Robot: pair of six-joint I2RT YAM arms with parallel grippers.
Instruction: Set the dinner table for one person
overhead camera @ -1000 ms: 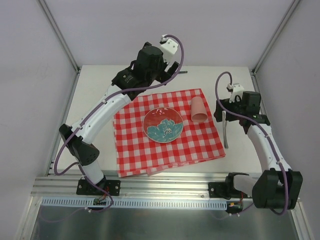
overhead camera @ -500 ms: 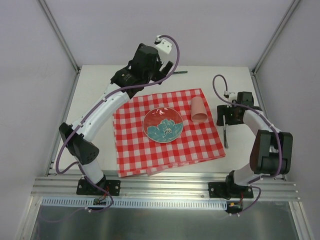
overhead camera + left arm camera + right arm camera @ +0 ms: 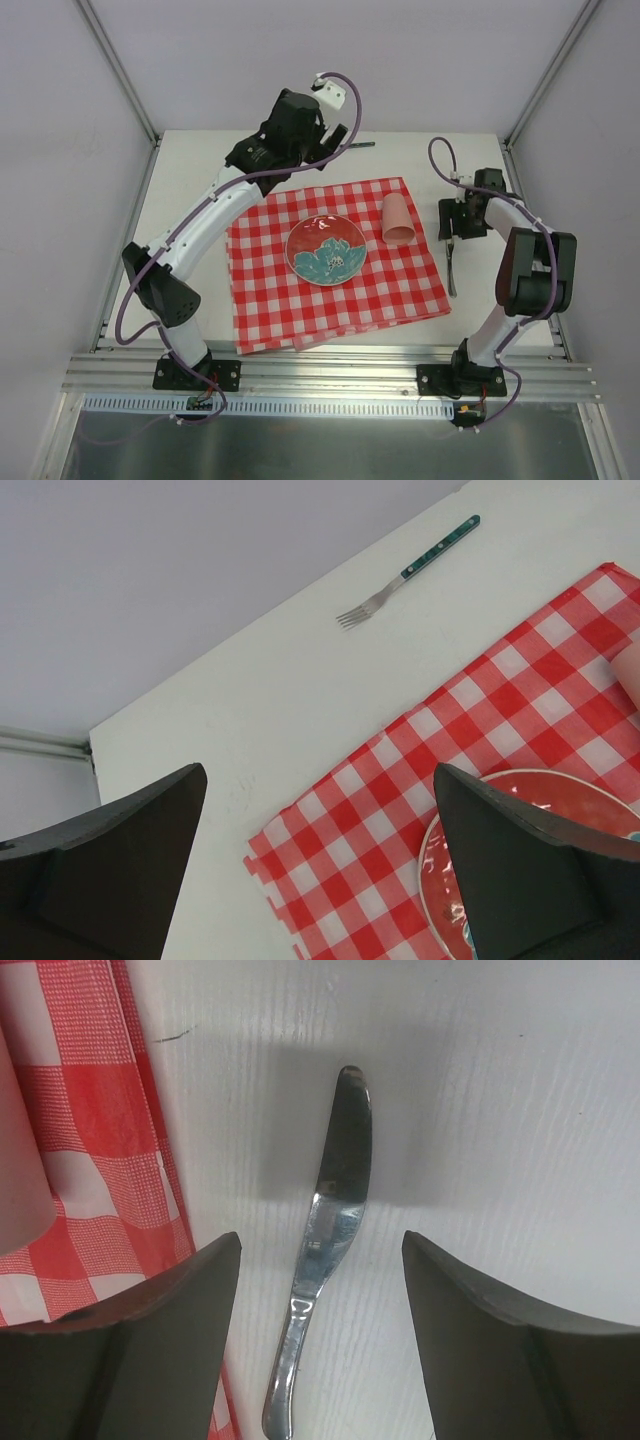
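Observation:
The off-white dinner table (image 3: 200,200) carries a red-and-white checked cloth (image 3: 335,265). On the cloth sit a red plate with a teal flower (image 3: 326,250) and a pink cup (image 3: 398,221) lying on its side. A steel knife (image 3: 451,270) lies on the table just right of the cloth. My right gripper (image 3: 457,217) is open and low over it. In the right wrist view the knife (image 3: 322,1250) lies between the fingers (image 3: 320,1245), untouched. A teal-handled fork (image 3: 356,146) lies at the back, and also shows in the left wrist view (image 3: 405,575). My left gripper (image 3: 338,135) is open, empty and held high.
Grey walls with aluminium posts close the table's back and sides. An aluminium rail (image 3: 330,372) runs along the near edge, with both arm bases on it. The left wrist view shows the cloth's corner (image 3: 262,852) and the plate's rim (image 3: 430,865).
My right arm has folded back and its wrist has swung in, bringing the open gripper down over the knife's blade end. My left arm has shifted slightly left.

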